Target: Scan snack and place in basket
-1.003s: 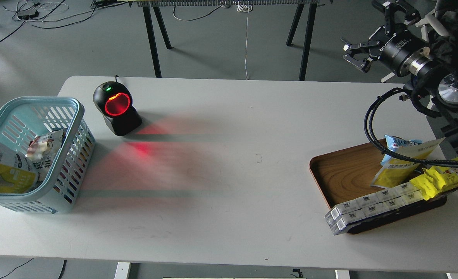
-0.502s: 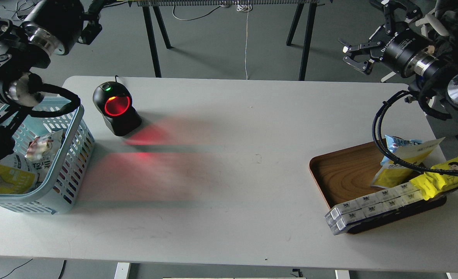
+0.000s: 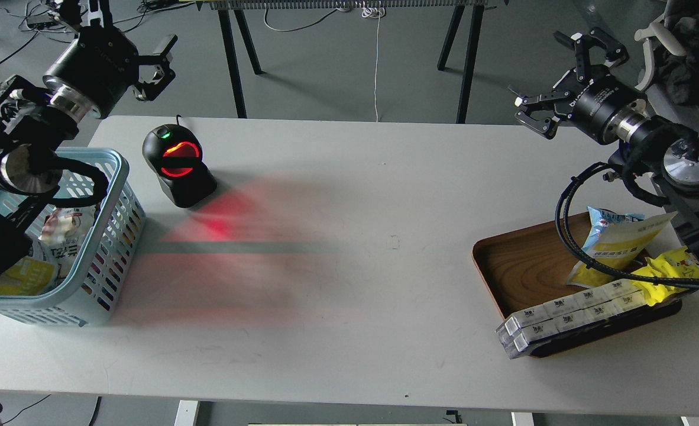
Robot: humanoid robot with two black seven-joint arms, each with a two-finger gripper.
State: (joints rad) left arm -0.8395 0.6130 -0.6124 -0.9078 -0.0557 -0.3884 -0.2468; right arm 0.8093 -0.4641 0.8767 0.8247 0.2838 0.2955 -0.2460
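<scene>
Step in hand: placing is judged complete; the snack [image 3: 15, 278] is seen lying inside the basket [image 3: 116, 177], at its near-left corner, partly hidden by the left arm
Snack: only a yellow strip of the pouch is visible; a second, white crumpled pack [image 3: 68, 225] is seen beside it in the same basket
Left gripper [image 3: 128, 44]: raised above and behind the basket, beyond the far table edge; fingers spread apart, nothing held
Right gripper [image 3: 559, 80]: raised beyond the far right edge of the table [image 3: 355, 296]; fingers spread apart, nothing held
Scanner [image 3: 178, 165]: upright near the basket, window lit red, red glow cast across the table toward the right
Tray [image 3: 521, 260]: wooden, at the right; a yellow pouch with light-blue top [image 3: 618, 242], a bright yellow crinkled wrapper [image 3: 669, 272] and a row of white packs [image 3: 568, 316] are held in it
Next move (judged): if another item is wanted, the right gripper must be lowered over the tray, clear of the black cable [image 3: 568, 236] draped across it, and closed on one pack only
Risk (judged): the cable could be snagged or packs dragged off the tray
</scene>
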